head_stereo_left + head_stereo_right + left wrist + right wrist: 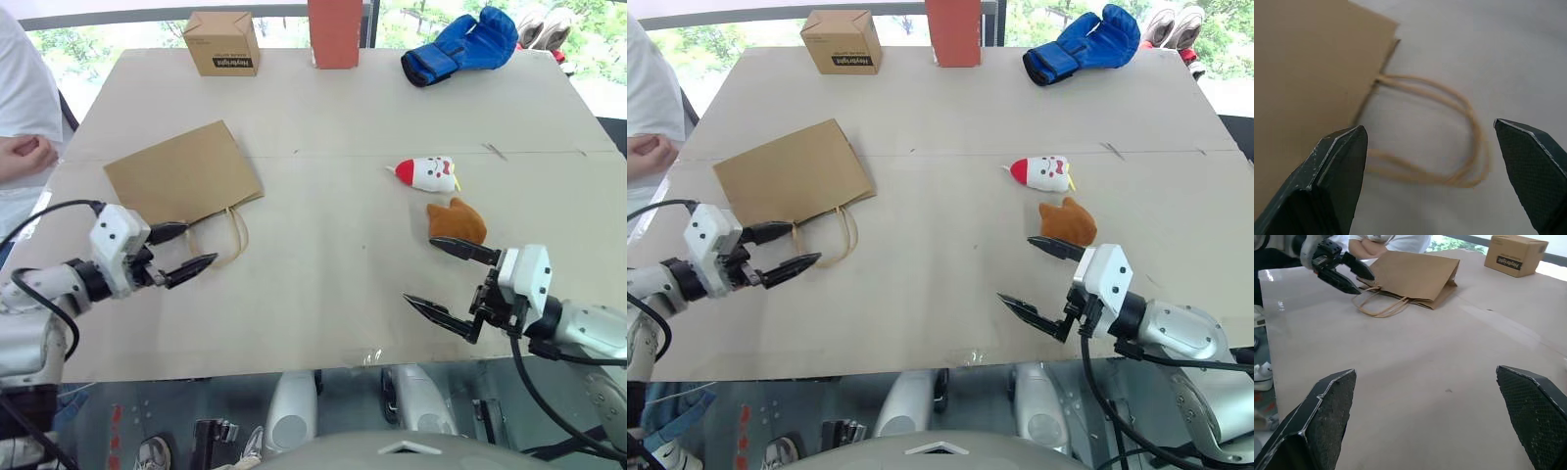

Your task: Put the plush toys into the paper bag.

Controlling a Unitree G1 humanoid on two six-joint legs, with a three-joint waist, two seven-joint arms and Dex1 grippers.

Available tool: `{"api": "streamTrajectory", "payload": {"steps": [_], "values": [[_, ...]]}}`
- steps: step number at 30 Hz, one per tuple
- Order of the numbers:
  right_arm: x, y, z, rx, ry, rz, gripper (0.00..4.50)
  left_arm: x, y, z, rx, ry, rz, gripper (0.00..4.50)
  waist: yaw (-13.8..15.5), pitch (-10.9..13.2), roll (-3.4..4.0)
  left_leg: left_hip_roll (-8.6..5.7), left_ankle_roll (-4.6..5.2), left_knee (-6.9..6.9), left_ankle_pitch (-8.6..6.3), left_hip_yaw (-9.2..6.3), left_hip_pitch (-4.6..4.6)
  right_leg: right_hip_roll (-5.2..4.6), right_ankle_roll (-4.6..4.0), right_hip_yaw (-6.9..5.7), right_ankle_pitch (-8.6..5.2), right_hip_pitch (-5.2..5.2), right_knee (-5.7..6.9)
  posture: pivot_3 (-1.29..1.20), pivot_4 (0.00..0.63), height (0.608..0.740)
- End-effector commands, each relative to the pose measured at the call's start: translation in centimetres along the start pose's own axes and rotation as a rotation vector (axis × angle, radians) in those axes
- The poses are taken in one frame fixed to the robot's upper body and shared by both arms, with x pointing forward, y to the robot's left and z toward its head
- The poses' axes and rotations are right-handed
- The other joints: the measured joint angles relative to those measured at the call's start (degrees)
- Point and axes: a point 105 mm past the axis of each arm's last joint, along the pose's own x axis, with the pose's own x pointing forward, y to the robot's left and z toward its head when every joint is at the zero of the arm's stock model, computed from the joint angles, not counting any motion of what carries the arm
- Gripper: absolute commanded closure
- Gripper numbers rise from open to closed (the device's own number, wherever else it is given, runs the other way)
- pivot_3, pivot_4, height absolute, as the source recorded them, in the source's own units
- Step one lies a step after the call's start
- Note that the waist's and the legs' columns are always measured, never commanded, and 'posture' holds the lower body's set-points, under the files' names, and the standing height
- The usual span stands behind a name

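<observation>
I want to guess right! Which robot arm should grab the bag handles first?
Probably the left. Its open left gripper hovers right beside the paper bag handles, while the open right gripper sits across the table, near the orange-brown plush toy.

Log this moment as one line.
left gripper: open by paper bag handles | right gripper: open, empty | plush toys: on table | bag flat

two small plush toys and a flat brown kraft paper bag [181, 174] on a pale tabletop.
the bag lies collapsed on its side at the robot's left, its two twisted paper loop handles [227, 238] resting on the surface. well apart, at the right, the white plush toy with a red tip and yellow details [426, 173] lies on its side, the rounded orange-brown plush toy [457, 222] just beside it, nearer the robot.
</observation>
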Motion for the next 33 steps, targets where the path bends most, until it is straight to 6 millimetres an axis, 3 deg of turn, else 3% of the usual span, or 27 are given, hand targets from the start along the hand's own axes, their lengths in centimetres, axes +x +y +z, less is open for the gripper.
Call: {"api": "streamTrajectory", "payload": {"steps": [1, 4, 9, 13, 17, 18, 19, 33], "values": [[0.1, 0.1, 0.4, -0.026, -0.015, -0.006, 0.0, -0.1, -0.1, 0.2, 0.104, 0.015, -0.065, 0.04, -0.1, -0.1, -0.14, -0.01, 0.0, -0.08, 0.0, 0.13, 0.0, -0.21, -0.01, -0.1, 0.01, -0.04, 0.0, 0.0, 0.15, 0.74], [0.0, 0.2, 0.3, -0.021, -0.013, -0.019, 0.0, 0.1, -0.4, 0.0, 0.137, 0.02, -0.12, 0.04, -0.3, -0.1, -0.24, -0.02, 0.01, -0.14, 0.01, 0.21, 0.02, -0.32, -0.02, -0.25, 0.02, -0.06, -0.01, 0.0, 0.15, 0.74], [-0.2, 0.6, 0.2, -0.007, -0.007, -0.023, 0.0, -0.1, -0.1, 0.5, 0.134, 0.01, -0.176, 2.03, -0.3, -0.2, -0.27, 0.1, 0.15, -0.16, 0.09, 0.1, 0.03, -0.31, -0.02, -0.69, 0.02, -0.04, 0.03, 0.0, 0.15, 0.74], [-0.2, 0.7, 0.2, -0.004, -0.005, -0.026, 0.0, -1.3, 1.8, 0.7, 0.166, 0.036, -0.182, 2.03, -0.3, -0.2, -0.32, 0.13, 0.26, -0.15, 0.17, 0.05, 0.04, -0.27, -0.02, -0.81, 0.02, 0.0, 0.1, 0.0, 0.15, 0.74], [-0.1, 0.8, 0.2, 0.001, -0.01, -0.032, 0.0, -1.8, 3.8, 1.0, 0.248, 0.049, -0.117, 0.83, -0.2, -0.2, -0.34, 0.13, 0.26, -0.14, 0.17, 0.08, 0.05, -0.29, -0.01, -0.83, 0.01, 0.0, 0.11, 0.0, 0.15, 0.74], [-0.1, 0.8, 0.2, 0.003, -0.011, -0.032, 0.0, -1.9, 4.1, 1.0, 0.266, 0.051, -0.107, 0.26, -0.2, -0.2, -0.36, 0.13, 0.27, -0.14, 0.17, 0.08, 0.05, -0.28, -0.01, -0.83, 0.01, 0.02, 0.11, 0.0, 0.15, 0.74], [-0.1, 0.9, 0.2, 0.005, -0.011, -0.033, 0.0, -1.9, 4.3, 0.9, 0.276, 0.064, -0.103, 0.09, -0.2, -0.2, -0.36, 0.13, 0.27, -0.13, 0.17, 0.08, 0.04, -0.28, -0.01, -0.83, 0.01, 0.05, 0.11, 0.0, 0.15, 0.74], [-0.2, 0.9, 0.2, 0.007, -0.008, -0.052, 0.0, -1.1, 5.3, 0.6, 0.504, 0.14, -0.131, 0.09, 0.1, -0.3, -0.49, 0.13, 0.27, -0.02, 0.18, 0.06, 0.05, -0.25, 0.0, -0.86, 0.02, 0.09, 0.24, 0.0, 0.15, 0.74]]}}
